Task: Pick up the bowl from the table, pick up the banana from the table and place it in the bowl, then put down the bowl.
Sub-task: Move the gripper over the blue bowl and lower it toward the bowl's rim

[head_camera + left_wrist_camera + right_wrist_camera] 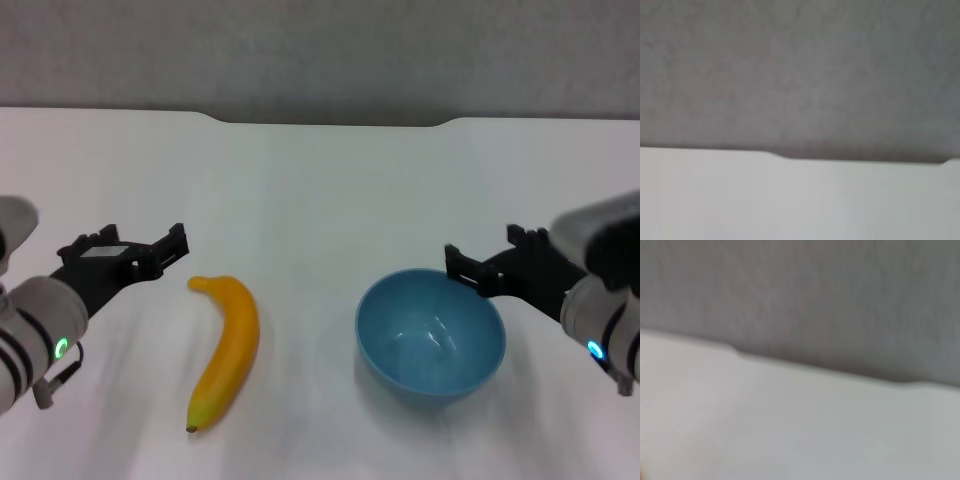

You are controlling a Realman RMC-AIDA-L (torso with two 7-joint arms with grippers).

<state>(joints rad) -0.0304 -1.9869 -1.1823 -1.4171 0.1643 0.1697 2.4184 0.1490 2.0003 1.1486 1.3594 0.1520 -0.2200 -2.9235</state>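
The light-blue bowl [430, 335] stands upright and empty on the white table [320, 180], right of centre. The yellow-orange banana [228, 345] lies flat on the table left of centre, with its stem end pointing away from me. My right gripper [484, 250] is open just behind the bowl's far right rim, and I cannot tell whether it touches the rim. My left gripper [135, 245] is open and empty, a little to the left of the banana's stem end. Neither wrist view shows the bowl, the banana or any fingers.
The table's notched far edge [330, 122] meets a grey wall [320, 50]. Both wrist views show only the white tabletop [790, 200] [790, 430] and the wall beyond it.
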